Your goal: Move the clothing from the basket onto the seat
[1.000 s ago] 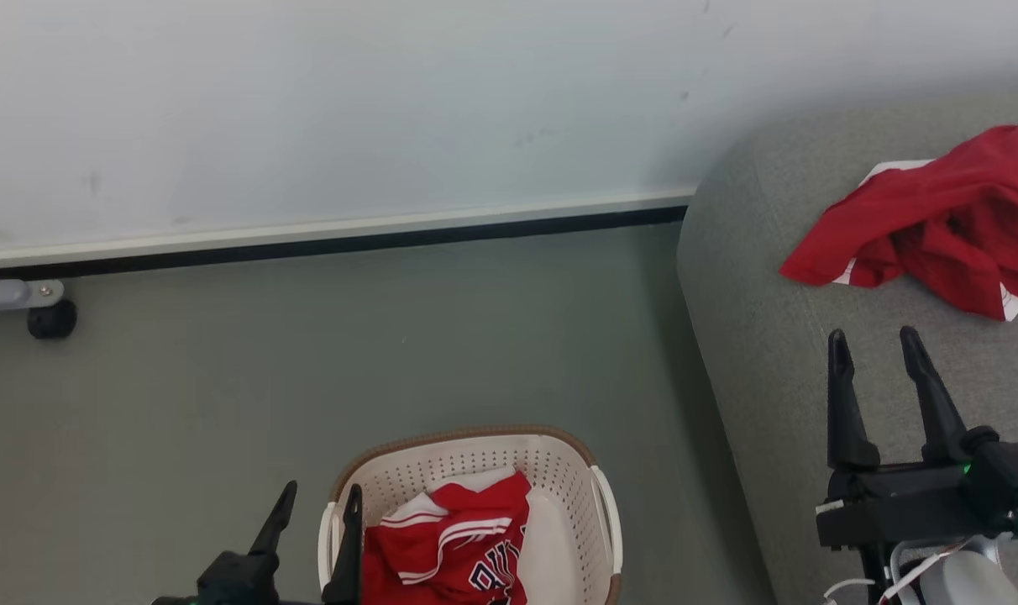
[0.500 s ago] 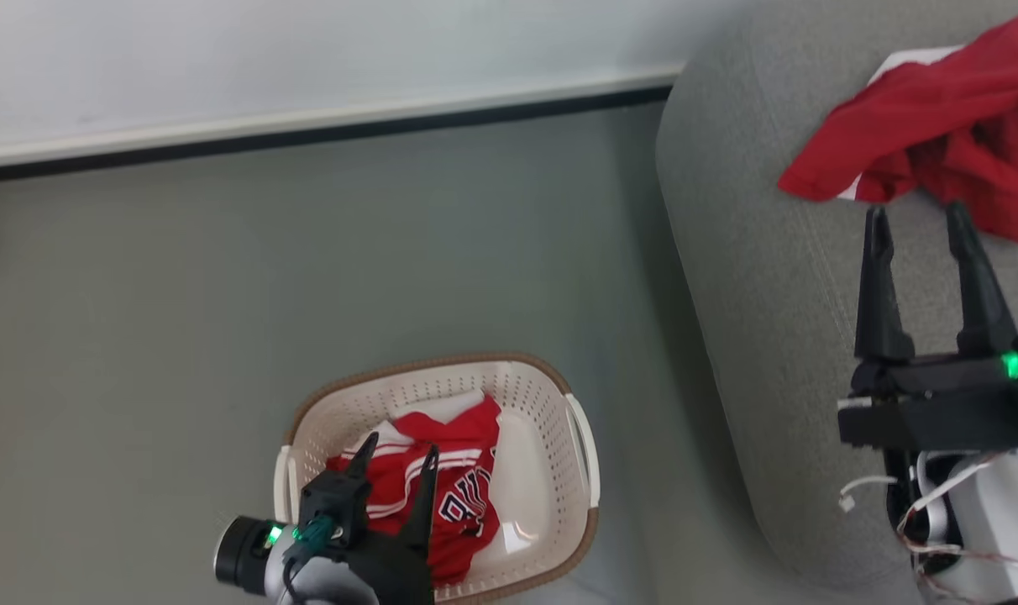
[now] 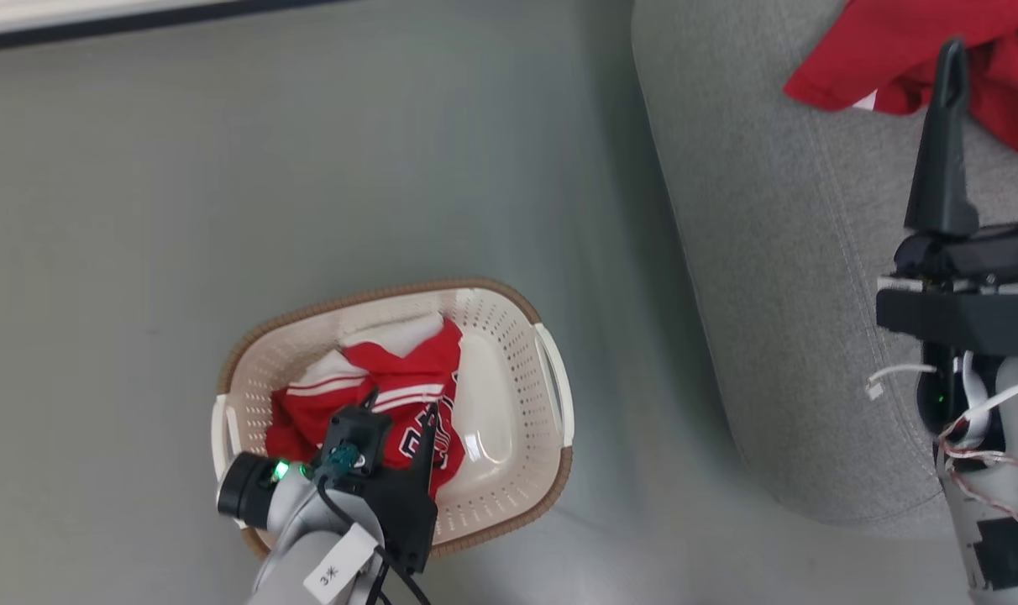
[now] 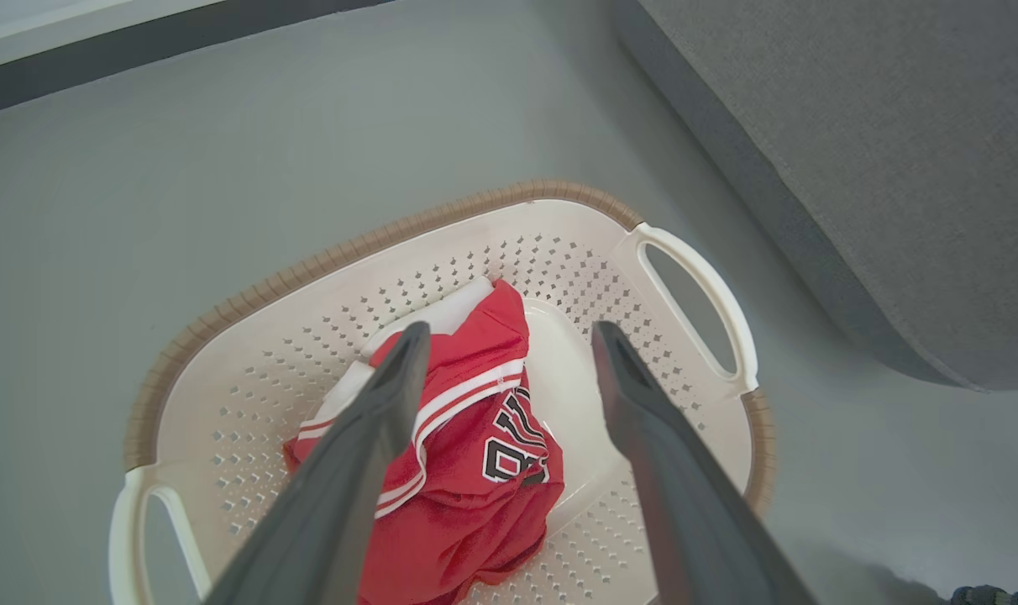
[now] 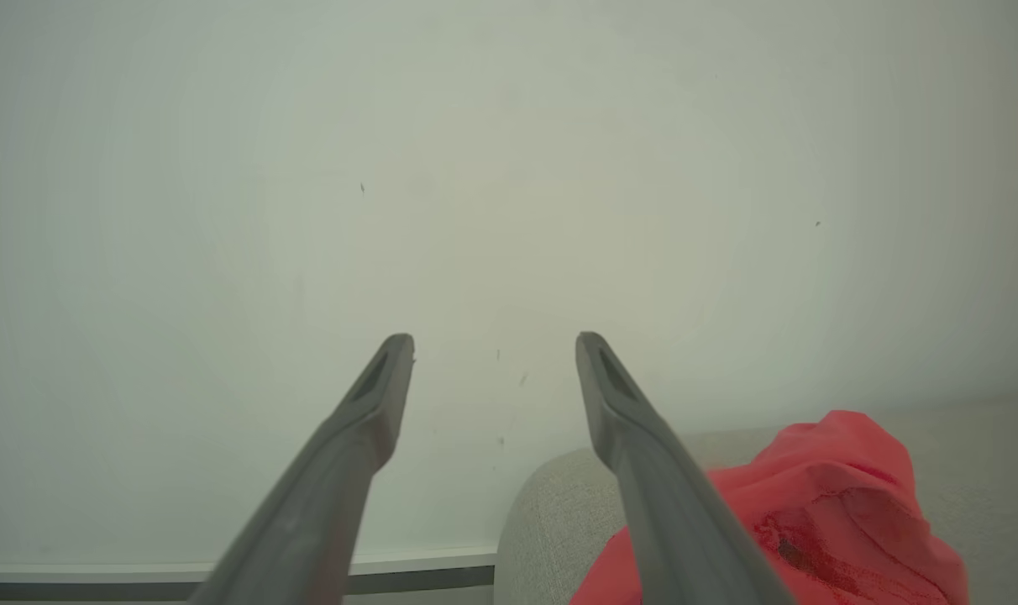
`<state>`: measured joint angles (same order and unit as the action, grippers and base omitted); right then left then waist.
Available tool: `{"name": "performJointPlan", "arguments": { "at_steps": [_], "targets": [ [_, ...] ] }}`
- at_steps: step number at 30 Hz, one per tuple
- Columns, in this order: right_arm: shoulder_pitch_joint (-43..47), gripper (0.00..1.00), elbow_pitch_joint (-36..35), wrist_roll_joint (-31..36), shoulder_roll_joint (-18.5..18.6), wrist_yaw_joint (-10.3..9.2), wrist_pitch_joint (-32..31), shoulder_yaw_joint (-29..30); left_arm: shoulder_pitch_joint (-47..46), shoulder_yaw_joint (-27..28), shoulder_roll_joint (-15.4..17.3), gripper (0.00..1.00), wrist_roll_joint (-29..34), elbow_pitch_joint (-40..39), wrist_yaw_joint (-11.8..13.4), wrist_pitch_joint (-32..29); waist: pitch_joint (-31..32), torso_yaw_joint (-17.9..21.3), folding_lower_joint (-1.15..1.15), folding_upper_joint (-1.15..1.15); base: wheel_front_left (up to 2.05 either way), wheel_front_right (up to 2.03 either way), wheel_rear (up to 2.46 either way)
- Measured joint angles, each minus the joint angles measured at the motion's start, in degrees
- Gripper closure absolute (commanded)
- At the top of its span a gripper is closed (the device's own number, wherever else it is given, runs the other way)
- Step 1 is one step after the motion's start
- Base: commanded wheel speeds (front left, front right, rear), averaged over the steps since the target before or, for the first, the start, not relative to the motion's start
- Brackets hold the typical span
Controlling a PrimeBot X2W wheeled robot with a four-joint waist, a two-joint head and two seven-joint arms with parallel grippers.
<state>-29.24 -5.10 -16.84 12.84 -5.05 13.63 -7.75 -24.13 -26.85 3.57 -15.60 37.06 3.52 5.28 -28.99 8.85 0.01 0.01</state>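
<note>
The cream basket with a brown rim stands on the floor left of the grey seat. Inside lies the crumpled red clothing with white stripes and dark lettering. My left gripper hangs open just above it, one finger on each side of the fabric in the left wrist view, where the left gripper points into the basket. A plain red garment lies on the seat. My right gripper stands open and empty near it, and in its wrist view the right gripper faces the wall.
Grey floor surrounds the basket, with a strip of it between the basket and the seat's rounded edge. A white wall with a dark baseboard runs along the back. The plain garment lies on the seat's corner.
The head camera has tilted down, shifting the whole picture. My left gripper has come in over the basket and now sits above the striped garment. Both grippers stay open.
</note>
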Motion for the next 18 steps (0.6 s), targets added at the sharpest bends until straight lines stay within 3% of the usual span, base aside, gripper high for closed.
{"name": "performJointPlan", "arguments": {
  "at_steps": [18],
  "targets": [
    [-10.5,0.0,-3.8,0.0,1.0,0.0,-0.9,2.5,-12.9,-3.5,-0.3,0.0,4.8,7.0,-0.3,-1.2,-13.0,2.4,0.0,0.0,0.0,0.0,0.0]
  ]
}}
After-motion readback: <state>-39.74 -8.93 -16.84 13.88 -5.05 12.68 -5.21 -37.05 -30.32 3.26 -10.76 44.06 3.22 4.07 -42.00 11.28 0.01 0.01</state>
